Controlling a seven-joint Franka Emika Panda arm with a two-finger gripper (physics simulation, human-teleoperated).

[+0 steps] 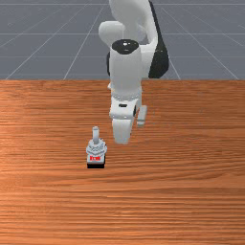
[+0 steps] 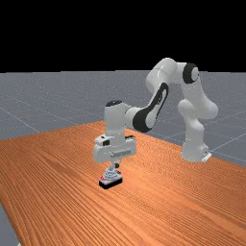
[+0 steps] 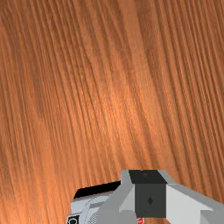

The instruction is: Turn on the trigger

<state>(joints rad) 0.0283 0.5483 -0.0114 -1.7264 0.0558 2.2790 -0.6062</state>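
In the front view, the trigger (image 1: pixel 95 150) is standing on the counter (image 1: pixel 167 201), toward eight o'clock from the hand (image 1: pixel 122 130). In the far view, it is sitting toward seven o'clock from the fingers (image 2: pixel 116 165). In the wrist view, they are meeting narrowly, partly covering it.

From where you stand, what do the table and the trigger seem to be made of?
The table looks like wood, perhaps lightly polished: streaky grain, soft bright patch. The trigger looks like smooth plastic or painted metal; its mostly grey surface fits either.
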